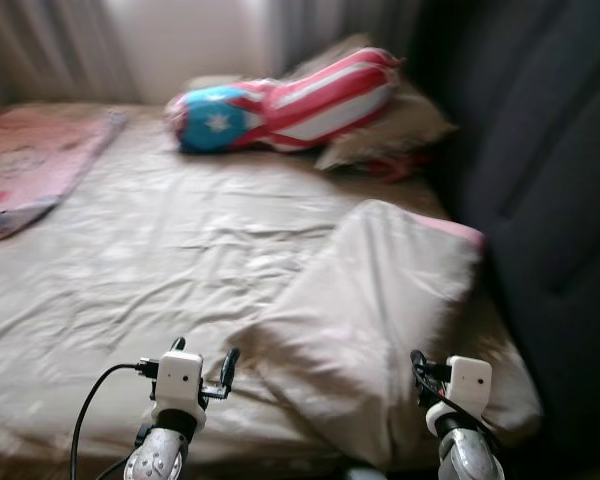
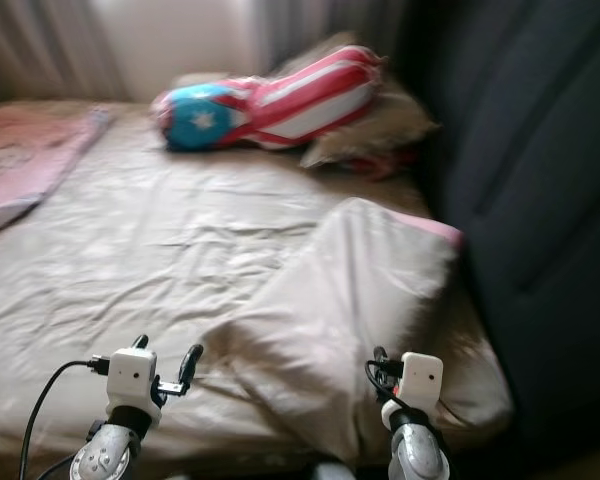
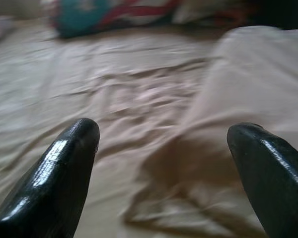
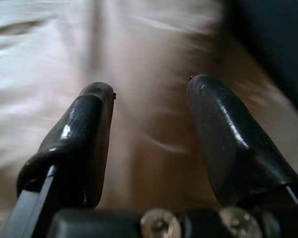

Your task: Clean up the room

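Across the right half of the bed (image 1: 130,270) lies the task's thing, a beige pillow (image 1: 380,320), slumped crookedly with its near end at the mattress edge and a pink trim showing at its far corner, close beside the dark headboard (image 1: 550,180). Both tools hover at the near edge, touching nothing. The left tool (image 3: 161,163) has its fingers spread wide and holds nothing; the right tool (image 4: 149,129) stands moderately open, also empty.

To do the step well, I judge each tool should close on a near corner of the pillow, pinching enough fabric and filling that it does not slip, then lift evenly and carry it toward the head of the bed, where a flag-patterned cushion (image 1: 280,105) and a tan pillow (image 1: 385,130) already rest. A pink blanket (image 1: 25,170) lies at the far left.

The head views give the whole layout; the left wrist view shows the pillow's near fold and the creased sheet between its fingers, and the right wrist view shows that tool directly over pillow fabric.
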Robot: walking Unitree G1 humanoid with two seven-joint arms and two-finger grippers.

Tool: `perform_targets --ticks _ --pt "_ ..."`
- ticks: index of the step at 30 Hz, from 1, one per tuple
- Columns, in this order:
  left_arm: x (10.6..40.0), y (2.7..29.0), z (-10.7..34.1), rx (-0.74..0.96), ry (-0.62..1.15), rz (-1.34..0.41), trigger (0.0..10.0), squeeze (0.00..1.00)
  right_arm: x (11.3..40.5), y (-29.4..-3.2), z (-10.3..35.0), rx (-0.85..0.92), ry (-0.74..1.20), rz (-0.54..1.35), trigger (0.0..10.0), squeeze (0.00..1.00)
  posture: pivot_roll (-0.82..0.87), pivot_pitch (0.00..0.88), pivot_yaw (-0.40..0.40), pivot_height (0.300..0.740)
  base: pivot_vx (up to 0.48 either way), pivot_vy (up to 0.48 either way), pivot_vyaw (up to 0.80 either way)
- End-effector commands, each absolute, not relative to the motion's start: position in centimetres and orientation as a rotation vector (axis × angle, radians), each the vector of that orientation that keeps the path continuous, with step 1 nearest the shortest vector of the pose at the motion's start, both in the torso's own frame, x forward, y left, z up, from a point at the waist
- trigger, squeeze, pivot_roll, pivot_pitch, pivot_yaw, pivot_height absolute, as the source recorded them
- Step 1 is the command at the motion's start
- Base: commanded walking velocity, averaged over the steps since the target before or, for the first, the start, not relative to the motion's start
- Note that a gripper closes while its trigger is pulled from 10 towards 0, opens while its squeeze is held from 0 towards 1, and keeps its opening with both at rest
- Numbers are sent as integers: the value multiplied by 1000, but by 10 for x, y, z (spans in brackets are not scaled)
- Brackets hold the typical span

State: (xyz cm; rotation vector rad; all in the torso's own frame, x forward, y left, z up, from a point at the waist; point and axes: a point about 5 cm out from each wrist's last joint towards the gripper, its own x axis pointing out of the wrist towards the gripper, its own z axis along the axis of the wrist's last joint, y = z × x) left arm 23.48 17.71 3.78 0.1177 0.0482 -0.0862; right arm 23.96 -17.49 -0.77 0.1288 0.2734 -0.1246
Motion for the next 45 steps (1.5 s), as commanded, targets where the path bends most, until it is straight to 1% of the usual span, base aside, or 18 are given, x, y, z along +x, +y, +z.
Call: perform_targets --ticks 1,8,10,13,17,19,21,22,23,26,28,30,32,37,45 --pt "237 174 40 121 46 -95 10000 0 239 -180 -12 129 299 -144 10000 0 -69 73 -50 658 0 0 0" --pt "237 174 41 123 48 -93 10000 0 246 -175 -19 163 369 -89 10000 0 -61 92 -46 658 0 0 0" --pt "237 175 42 126 46 -95 10000 0 255 -173 -18 186 396 -56 10000 0 -59 102 -40 658 0 0 0" --pt "237 175 42 127 46 -95 10000 0 260 -173 -16 185 398 -45 10000 0 -57 106 -38 658 0 0 0" --pt "237 174 43 129 47 -98 10000 0 269 -169 -14 175 416 24 10000 0 -54 114 -35 658 0 0 0" --pt "236 174 44 134 47 -105 10000 0 276 -160 -15 147 494 129 10000 0 -41 129 -28 658 0 0 0" --pt "235 174 45 137 46 -106 10000 0 281 -159 -12 135 489 134 10000 0 -35 136 -26 658 0 0 0" --pt "234 175 45 143 46 -109 10000 0 284 -161 -11 163 504 99 10000 490 -22 144 -20 658 0 0 0" --pt "233 176 46 148 47 -111 10000 0 285 -163 -11 149 516 72 10000 1000 -18 147 -19 658 0 0 0" --pt "229 179 48 160 49 -110 10000 0 289 -171 -10 142 541 -26 10000 1000 4 163 -12 658 0 0 0" --pt "226 182 49 171 50 -113 10000 0 291 -172 -9 193 554 -54 10000 1000 18 174 -6 658 0 0 0" --pt "224 184 51 173 49 -110 10000 0 292 -171 -9 192 560 -60 10000 1000 24 184 -2 658 0 0 0" --pt "222 186 54 179 50 -106 10000 0 292 -169 -9 198 567 -59 10000 1000 31 192 2 658 0 0 0" --pt "214 190 63 190 46 -110 10000 0 295 -159 -7 322 534 -28 10000 1000 61 224 25 658 0 0 0" --pt "209 190 68 204 56 -131 10000 0 286 -148 -15 361 580 41 10000 1000 66 245 42 658 0 0 0"
